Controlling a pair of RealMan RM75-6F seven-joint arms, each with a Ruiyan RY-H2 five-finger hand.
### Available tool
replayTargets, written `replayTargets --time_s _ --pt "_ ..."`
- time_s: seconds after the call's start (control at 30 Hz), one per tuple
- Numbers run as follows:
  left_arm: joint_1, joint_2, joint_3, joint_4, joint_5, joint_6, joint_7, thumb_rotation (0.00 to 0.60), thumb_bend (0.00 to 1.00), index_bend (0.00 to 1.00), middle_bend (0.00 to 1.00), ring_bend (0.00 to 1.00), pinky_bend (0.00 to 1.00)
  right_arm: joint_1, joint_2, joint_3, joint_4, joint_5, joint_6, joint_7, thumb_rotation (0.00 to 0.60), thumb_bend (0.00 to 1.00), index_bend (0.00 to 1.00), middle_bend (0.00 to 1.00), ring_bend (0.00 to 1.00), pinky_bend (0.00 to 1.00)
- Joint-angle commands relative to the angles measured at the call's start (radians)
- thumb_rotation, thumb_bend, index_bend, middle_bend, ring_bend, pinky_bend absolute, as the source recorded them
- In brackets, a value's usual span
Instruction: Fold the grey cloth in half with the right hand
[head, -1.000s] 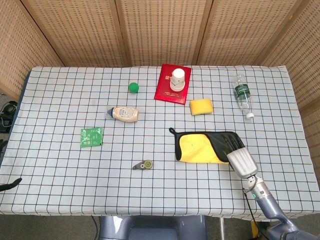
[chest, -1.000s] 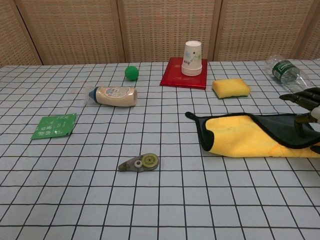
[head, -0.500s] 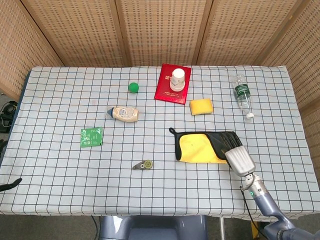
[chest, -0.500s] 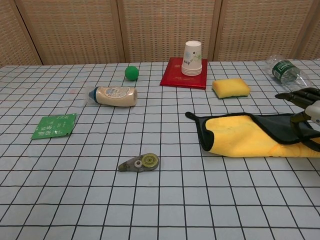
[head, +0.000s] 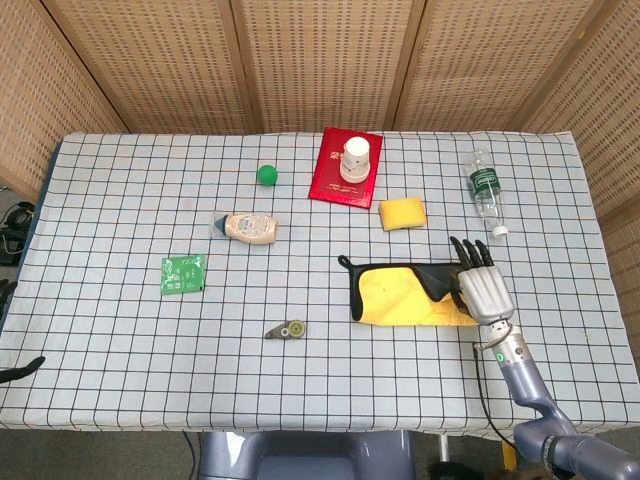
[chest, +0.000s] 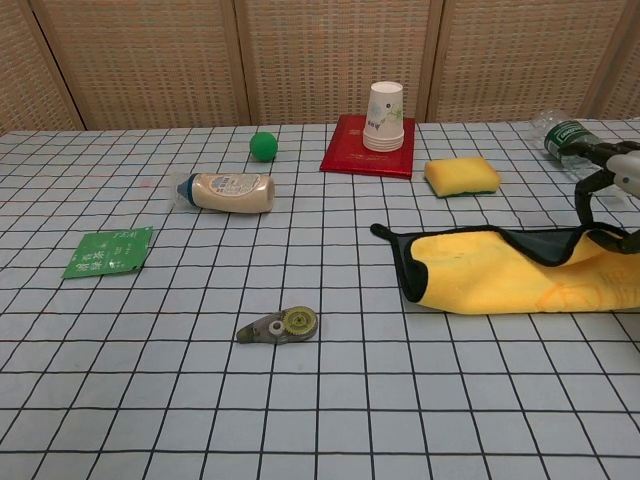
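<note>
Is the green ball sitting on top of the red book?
No, the green ball rests on the checked tablecloth left of the red book, with a clear gap between them; the stack of paper cups stands on the book.

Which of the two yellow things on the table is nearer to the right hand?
The cloth, yellow inside with a dark edge: the right hand is over its right end. The yellow sponge lies apart, further back beside the red booklet.

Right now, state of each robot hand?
Left robot hand: open, at the far left edge of the view.
Right robot hand: over the right end of the grey cloth, fingers extended; whether it holds the cloth cannot be told.
</note>
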Motion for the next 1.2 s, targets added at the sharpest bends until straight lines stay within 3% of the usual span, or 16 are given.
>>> replayTargets --time_s 0.03,0.4,0.8,0.97,1.03,1.13,1.2 --pt "0.0 0.0 -0.001 0.0 -0.002 0.0 0.0 0.6 0.0 0.0 0.0 0.0 0.0 0.015 0.009 0.026 -0.01 0.04 -0.029 -0.01 0.6 0.69 0.66 0.07 0.0 0.04" --pt "-0.002 -0.001 -0.001 0.0 -0.005 -0.005 0.006 0.6 0.0 0.0 0.0 0.0 0.0 0.041 -0.025 0.096 0.036 0.206 -0.102 -0.091 0.6 0.69 0.66 0.07 0.0 0.05" --pt "-0.005 -0.004 -0.001 -0.001 -0.01 -0.01 0.013 0.6 0.0 0.0 0.0 0.0 0.0 0.061 -0.051 0.12 0.099 0.303 -0.168 -0.114 0.6 0.68 0.61 0.06 0.0 0.06" --pt "-0.005 -0.004 -0.001 -0.002 -0.012 -0.01 0.015 0.6 0.0 0.0 0.0 0.0 0.0 0.068 -0.061 0.124 0.119 0.326 -0.189 -0.111 0.6 0.56 0.42 0.03 0.0 0.07" --pt "-0.006 -0.005 -0.001 -0.002 -0.014 -0.013 0.017 0.6 0.0 0.0 0.0 0.0 0.0 0.072 -0.066 0.125 0.135 0.334 -0.201 -0.111 0.6 0.45 0.33 0.01 0.0 0.07" --pt "-0.007 -0.005 -0.001 -0.002 -0.015 -0.014 0.019 0.6 0.0 0.0 0.0 0.0 0.0 0.08 -0.079 0.135 0.165 0.353 -0.213 -0.107 0.6 0.32 0.27 0.0 0.0 0.08" --pt "-0.007 -0.005 -0.002 -0.002 -0.016 -0.014 0.019 0.6 0.0 0.0 0.0 0.0 0.0 0.082 -0.085 0.142 0.175 0.361 -0.217 -0.096 0.6 0.3 0.26 0.0 0.0 0.08"
